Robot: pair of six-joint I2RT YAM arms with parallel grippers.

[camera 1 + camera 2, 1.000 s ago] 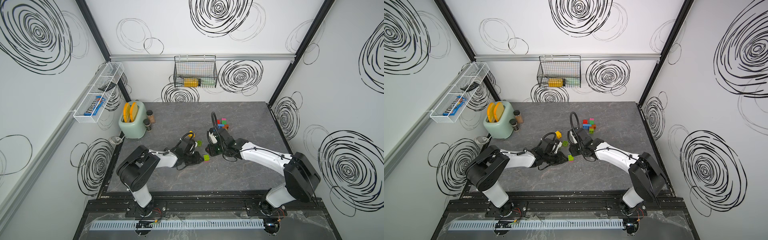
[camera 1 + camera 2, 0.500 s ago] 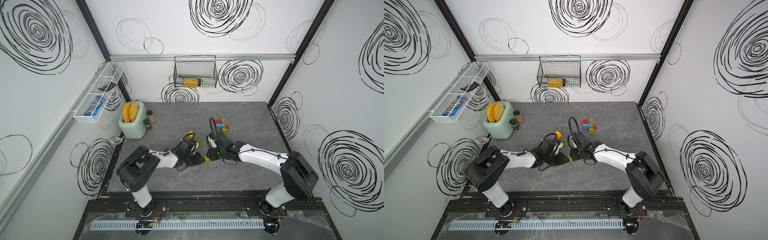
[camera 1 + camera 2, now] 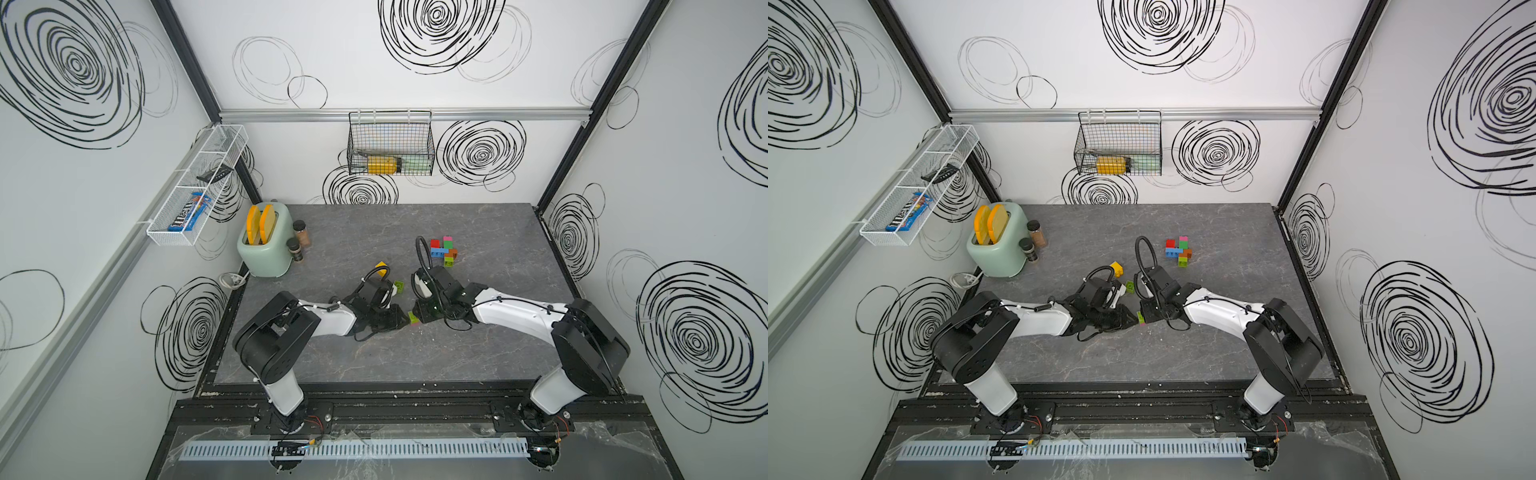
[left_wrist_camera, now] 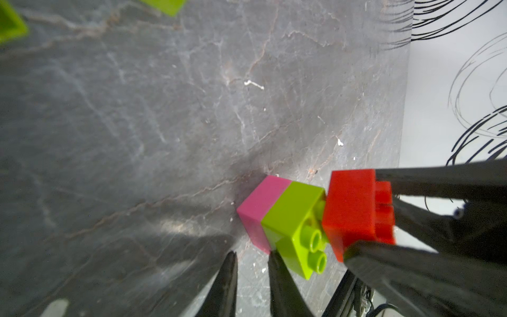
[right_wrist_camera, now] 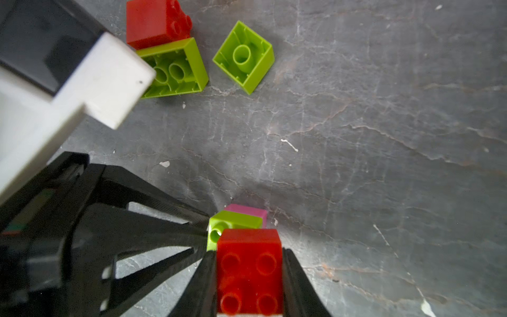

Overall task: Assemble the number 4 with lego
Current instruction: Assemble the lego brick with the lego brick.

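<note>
Your right gripper [image 5: 249, 254] clamps a red brick [image 5: 248, 274]; your left gripper [image 4: 251, 258] is slightly open, empty. The shelf box [image 3: 189, 212] reads "m&m's".

Under me lies a grey marbled tabletop [image 3: 478, 353]. White walls [image 3: 353, 62] scribbled with black swirls stand around me; a wire basket [image 3: 390, 141] hangs ahead, and a white wire shelf [image 3: 170, 239] is far to my left.

The grey marbled desk [image 3: 478, 353] carries a green toaster [image 3: 266, 245] and two spice jars [image 3: 300, 233] at far left, a cluster of coloured bricks [image 3: 444, 250] farther back right of centre, and a yellow brick [image 3: 381, 266] and a lime brick [image 3: 399, 286] near the middle.
</note>
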